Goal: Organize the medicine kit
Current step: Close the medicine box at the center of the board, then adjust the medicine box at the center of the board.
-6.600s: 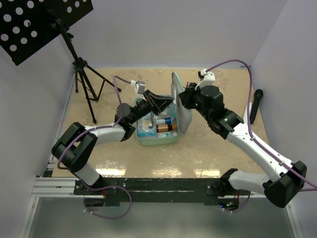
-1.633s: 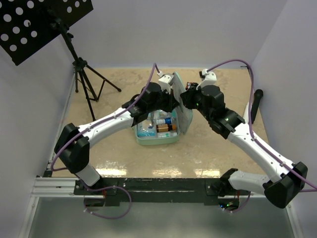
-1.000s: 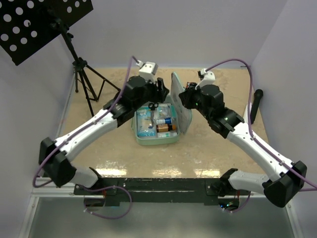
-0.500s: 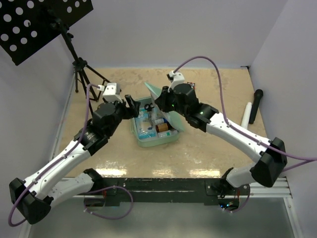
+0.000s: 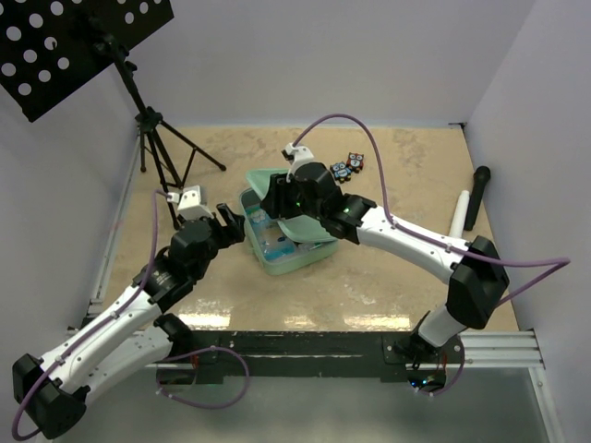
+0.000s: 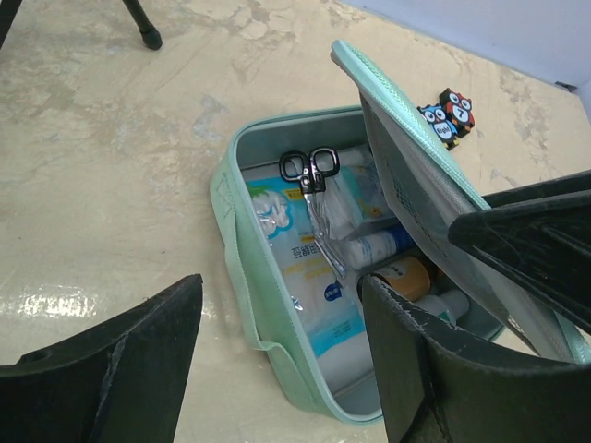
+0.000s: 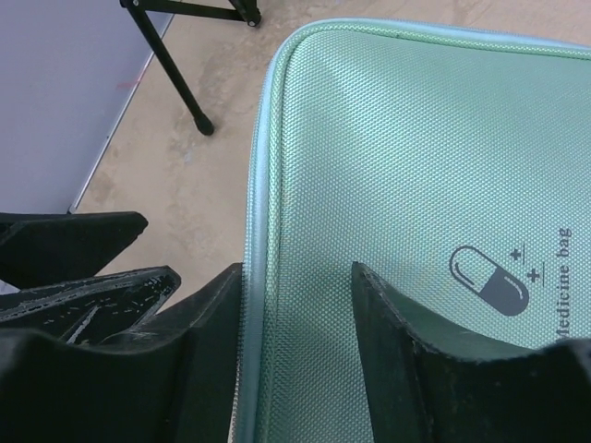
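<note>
Medicine kit (image 7: 388, 166) lid lies between right fingers (image 7: 406, 369).

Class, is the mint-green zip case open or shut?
Ajar: the mint-green zip case shows black-handled scissors inside, under its raised, slanting lid.

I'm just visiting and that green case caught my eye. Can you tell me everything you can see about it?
The medicine kit is a mint-green rounded-rectangular case of woven-looking fabric with pale grey lining, lying on the beige table. Its hinged lid, printed with a pill mark and "Medicine bag", tilts half-shut over the base. Inside show black-handled scissors, packets and small bottles. The right gripper, jaws open, straddles the lid's edge; the left gripper hovers open beside the case, not touching it.
</note>
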`<control>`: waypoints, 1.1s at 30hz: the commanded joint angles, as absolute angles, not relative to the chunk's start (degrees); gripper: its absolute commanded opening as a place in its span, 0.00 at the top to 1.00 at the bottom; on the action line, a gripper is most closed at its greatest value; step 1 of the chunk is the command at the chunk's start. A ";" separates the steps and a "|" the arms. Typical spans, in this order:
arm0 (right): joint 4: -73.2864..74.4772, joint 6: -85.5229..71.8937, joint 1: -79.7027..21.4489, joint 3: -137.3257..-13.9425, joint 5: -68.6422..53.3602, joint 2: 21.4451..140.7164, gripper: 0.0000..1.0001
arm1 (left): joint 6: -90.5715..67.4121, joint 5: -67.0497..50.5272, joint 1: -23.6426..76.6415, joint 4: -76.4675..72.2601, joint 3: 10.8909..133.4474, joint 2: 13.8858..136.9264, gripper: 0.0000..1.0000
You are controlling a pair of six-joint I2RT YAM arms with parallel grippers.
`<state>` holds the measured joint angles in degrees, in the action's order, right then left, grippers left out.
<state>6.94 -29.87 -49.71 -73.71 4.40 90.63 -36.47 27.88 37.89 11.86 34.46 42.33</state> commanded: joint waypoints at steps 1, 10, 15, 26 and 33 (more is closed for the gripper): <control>7.38 -30.32 -49.22 -76.03 5.01 88.34 0.46 | -37.88 30.59 37.62 11.07 34.63 42.10 0.25; 7.30 -29.53 -49.31 -72.16 3.87 82.37 0.16 | -39.81 33.31 37.62 12.92 35.51 41.84 0.17; 5.37 -29.79 -49.13 -68.56 3.86 79.02 0.13 | -42.27 34.36 37.62 13.71 35.25 42.45 0.00; 3.69 -29.54 -43.42 -59.16 9.49 78.22 0.55 | -40.61 18.04 36.83 4.40 32.78 50.35 0.08; 4.22 -29.97 -43.42 -52.92 13.61 74.36 0.66 | -41.57 13.89 36.04 1.51 31.12 56.60 0.15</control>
